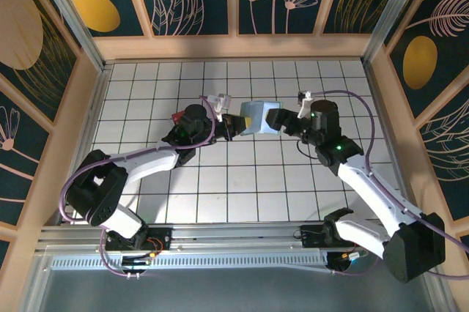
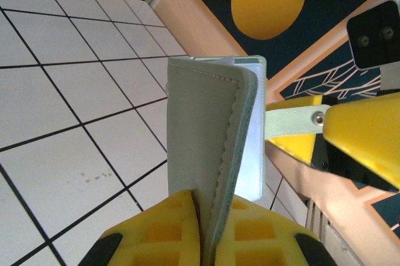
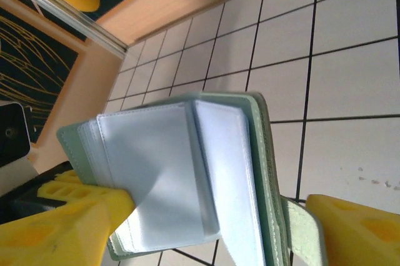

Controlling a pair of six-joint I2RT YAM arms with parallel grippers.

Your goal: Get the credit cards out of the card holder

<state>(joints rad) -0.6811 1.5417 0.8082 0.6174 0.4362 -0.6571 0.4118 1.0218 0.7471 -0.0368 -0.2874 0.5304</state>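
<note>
The card holder (image 1: 258, 117) hangs above the middle of the table between both arms, a pale grey-green folded wallet. My left gripper (image 2: 209, 231) is shut on the lower edge of its stitched cover (image 2: 206, 135). The right gripper (image 3: 212, 231) stands open around the opposite side; its left finger (image 3: 62, 222) lies against the pale bluish inner sleeves (image 3: 156, 178), and its right finger (image 3: 356, 228) touches the closing strap (image 3: 301, 235). The holder is fanned slightly open. The credit cards are hidden; no print shows on the sleeves.
White gridded tabletop (image 1: 242, 187) lies below, with wooden walls on three sides. A small red object (image 1: 178, 116) sits on the table behind the left arm's wrist. Purple cables loop off both arms.
</note>
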